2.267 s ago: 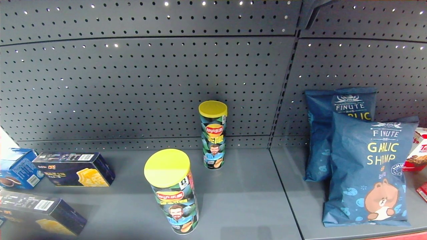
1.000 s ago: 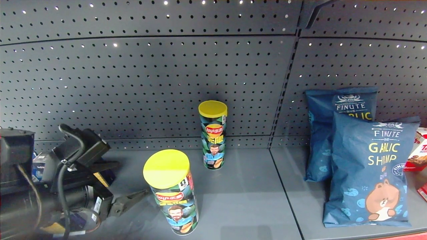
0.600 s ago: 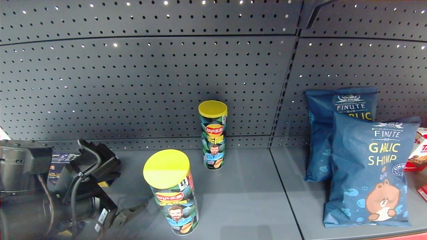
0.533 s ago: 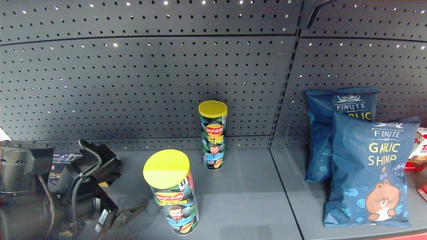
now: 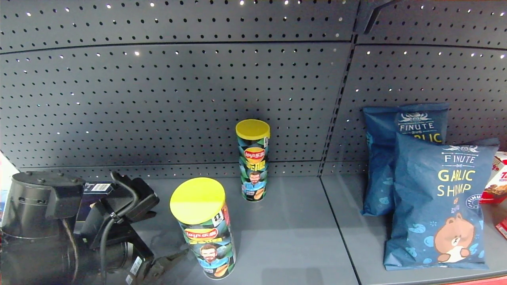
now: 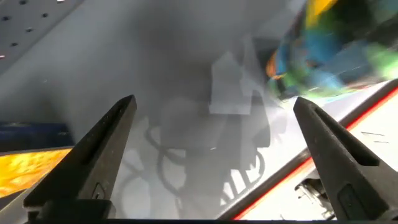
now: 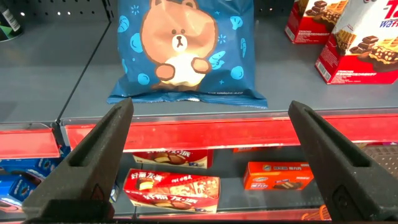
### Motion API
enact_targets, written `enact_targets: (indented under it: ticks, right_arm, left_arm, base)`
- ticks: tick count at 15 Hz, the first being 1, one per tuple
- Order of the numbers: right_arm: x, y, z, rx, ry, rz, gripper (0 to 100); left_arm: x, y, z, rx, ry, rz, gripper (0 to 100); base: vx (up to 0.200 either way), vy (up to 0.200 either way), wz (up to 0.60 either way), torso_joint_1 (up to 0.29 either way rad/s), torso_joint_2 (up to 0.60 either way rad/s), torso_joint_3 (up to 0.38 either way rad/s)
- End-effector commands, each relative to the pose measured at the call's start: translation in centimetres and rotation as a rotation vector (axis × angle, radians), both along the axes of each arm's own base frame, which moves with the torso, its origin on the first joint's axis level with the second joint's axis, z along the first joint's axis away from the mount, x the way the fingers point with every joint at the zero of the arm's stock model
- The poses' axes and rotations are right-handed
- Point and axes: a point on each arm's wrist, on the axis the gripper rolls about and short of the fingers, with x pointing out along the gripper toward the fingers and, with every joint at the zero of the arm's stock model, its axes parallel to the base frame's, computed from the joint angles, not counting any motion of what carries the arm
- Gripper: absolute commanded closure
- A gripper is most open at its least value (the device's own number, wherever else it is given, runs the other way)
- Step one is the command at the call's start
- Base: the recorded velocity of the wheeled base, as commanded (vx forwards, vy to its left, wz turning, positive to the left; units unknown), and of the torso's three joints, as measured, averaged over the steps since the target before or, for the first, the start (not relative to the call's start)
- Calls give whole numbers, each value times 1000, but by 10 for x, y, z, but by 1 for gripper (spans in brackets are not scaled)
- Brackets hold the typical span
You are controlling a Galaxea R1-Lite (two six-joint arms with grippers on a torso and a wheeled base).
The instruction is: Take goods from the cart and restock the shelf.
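Jaws spread and empty, left gripper had swung in over the left end of the shelf, edging right toward the near can, which stood unmoved. Right gripper, likewise spread, hung before the shelf's front edge; restocking likely needed another cart trip.

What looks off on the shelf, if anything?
Nothing stands out. The front can and rear can stand upright, lids on. The front bag and rear bag look intact. No spill. The left gripper is open and empty beside the front can.
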Motion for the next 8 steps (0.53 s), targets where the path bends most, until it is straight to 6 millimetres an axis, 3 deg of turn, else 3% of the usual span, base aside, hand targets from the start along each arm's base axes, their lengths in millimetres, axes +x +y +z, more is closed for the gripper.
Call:
enact_targets:
  ticks: [1,8]
  right_arm:
    - [0,0,0,0,2,0,0]
    - [0,0,0,0,2,2,0]
  left_arm:
    - [0,-8,-1,0,7,-19,0]
    - [7,-16,0,-4,8,-22,0]
  base:
    - [0,0,0,0,0,0]
    - [0,0,0,0,0,0]
